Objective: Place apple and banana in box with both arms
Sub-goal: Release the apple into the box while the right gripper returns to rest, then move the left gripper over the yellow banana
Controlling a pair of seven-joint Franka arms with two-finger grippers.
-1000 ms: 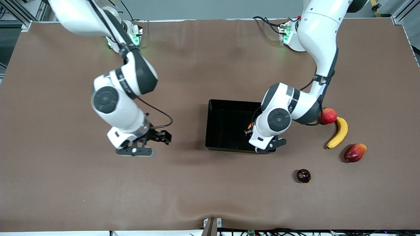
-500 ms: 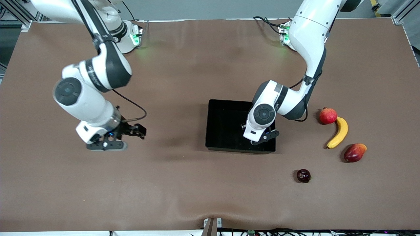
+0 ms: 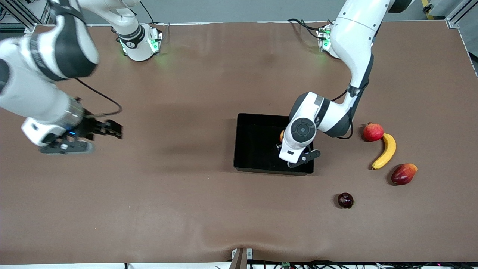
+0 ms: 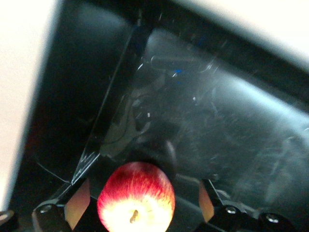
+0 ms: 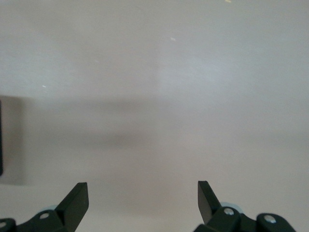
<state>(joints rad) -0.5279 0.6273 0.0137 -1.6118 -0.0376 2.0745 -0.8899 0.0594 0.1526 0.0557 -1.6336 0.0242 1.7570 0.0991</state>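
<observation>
Right gripper (image 3: 71, 144) has swung out toward its own end of the table (image 3: 186, 209), fingers wide, nothing held.
Left gripper (image 3: 295, 155) over the box (image 3: 254, 142), fingers wide apart with the apple (image 4: 136, 195) between them, contact unclear. Banana (image 3: 384, 151) on the table at the box's 3 o'clock, just beside the pomegranate (image 3: 373, 132).

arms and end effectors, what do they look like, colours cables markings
Both arms are glossy white with dark grey joint bands and round grey caps. Thin black cables loop along each forearm, and green lights glow at both bases. The left end effector and right end effector are black two-finger units on white wrist blocks, with bolted finger mounts.
</observation>
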